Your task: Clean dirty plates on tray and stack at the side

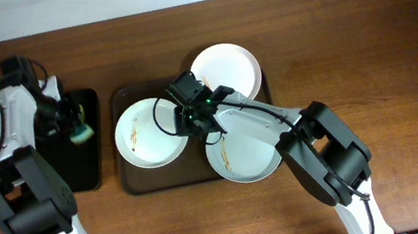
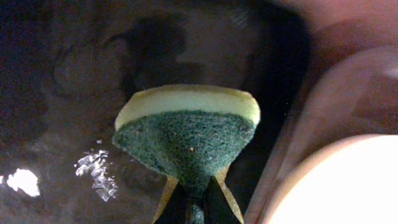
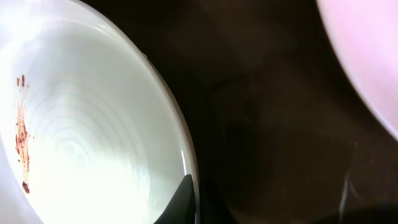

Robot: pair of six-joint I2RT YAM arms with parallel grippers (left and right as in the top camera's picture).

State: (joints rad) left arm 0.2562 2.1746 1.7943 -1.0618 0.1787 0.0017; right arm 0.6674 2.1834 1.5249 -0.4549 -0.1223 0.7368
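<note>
- While the overhead view shows three plates, none is seen stacked at the side, so the stacking is judged not to have begun.
- All three plates are found on the brown tray (image 1: 139,182), which lies mid-table, nearer the far edge of the table (image 1: 399,34).
- A thin brownish smear is noted on the left white plate (image 1: 148,133), on the tray's left half.
- A similar smear is noted on the pale blue-green plate (image 1: 243,155), which overhangs the tray's near rim.
- A similar smear can be made out on the far white plate (image 1: 227,71), at the tray's far right corner.
- All three plates are therefore judged to need cleaning, and all three to need moving off the tray.
- The left gripper (image 1: 74,127) is clenched on a sponge (image 2: 186,130), yellow on top with a green scouring face, pinched at its lower point.
- The sponge is held over the black tray (image 1: 81,168) toward the left edge of the table, apart from every plate. No wiping contact is seen.
- The right gripper (image 1: 189,123) is set at the right rim of the left white plate.
- In the right wrist view one dark finger (image 3: 183,198) is seen against the inner side of that rim. The other finger is lost against the dark tray.
- Whether the rim is actually clamped or only straddled cannot be told.
</note>
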